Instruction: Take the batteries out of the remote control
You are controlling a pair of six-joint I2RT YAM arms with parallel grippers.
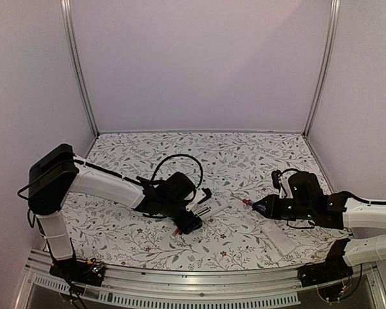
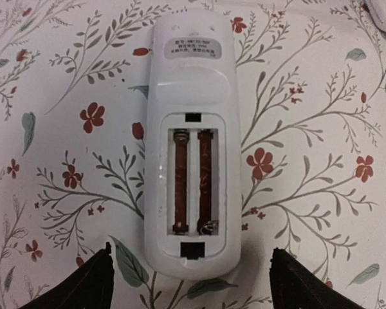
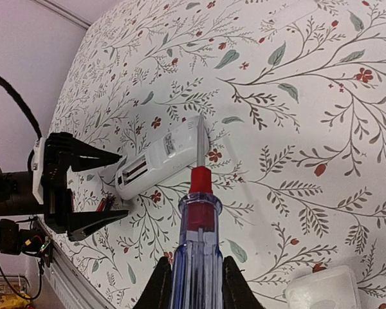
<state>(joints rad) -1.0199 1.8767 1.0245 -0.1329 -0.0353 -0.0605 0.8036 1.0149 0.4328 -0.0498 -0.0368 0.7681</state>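
Observation:
The white remote control (image 2: 190, 90) lies back side up on the flowered cloth, its cover off. Its long recess (image 2: 193, 183) shows two reddish-brown strips and a spring; I cannot tell whether these are batteries. Two small red and black batteries lie on the cloth beside the remote's near end (image 1: 175, 230). My left gripper (image 2: 190, 252) is open, its fingers either side of the remote's end without touching it. My right gripper (image 3: 196, 280) is shut on the screwdriver (image 3: 199, 219), whose tip points at the remote's (image 3: 154, 158) far end. The top view shows remote (image 1: 212, 207), left gripper (image 1: 194, 211) and right gripper (image 1: 265, 207).
A flat white plate (image 1: 280, 238) lies on the cloth at the front right, just below my right gripper; its corner shows in the right wrist view (image 3: 321, 290). Metal posts (image 1: 77, 71) and pale walls close off the back. The table's front rail (image 1: 199, 283) runs beneath the arm bases.

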